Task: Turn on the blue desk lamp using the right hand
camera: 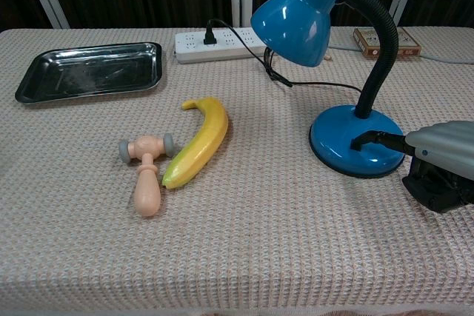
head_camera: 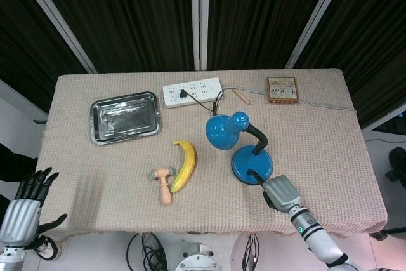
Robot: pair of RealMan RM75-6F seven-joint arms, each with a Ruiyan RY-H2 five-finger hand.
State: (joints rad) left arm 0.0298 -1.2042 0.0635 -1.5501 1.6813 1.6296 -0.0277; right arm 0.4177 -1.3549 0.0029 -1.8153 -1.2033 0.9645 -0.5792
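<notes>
The blue desk lamp (head_camera: pixel 238 150) (camera: pixel 326 42) stands right of centre, its shade unlit and its round base (camera: pixel 357 140) on the cloth. My right hand (head_camera: pixel 279 193) (camera: pixel 438 162) sits just beside the base, its other fingers curled in. One black finger (camera: pixel 374 139) is stretched out, and its tip presses on the small black switch on the base. My left hand (head_camera: pixel 24 204) hangs off the table's front left corner with its fingers spread, holding nothing.
A banana (head_camera: pixel 183 165) and a small wooden hammer (head_camera: pixel 164 183) lie left of the lamp. A metal tray (head_camera: pixel 124 116) sits at the back left. A white power strip (head_camera: pixel 192 92) holds the lamp's cord, and a small box (head_camera: pixel 281 89) lies at the back right.
</notes>
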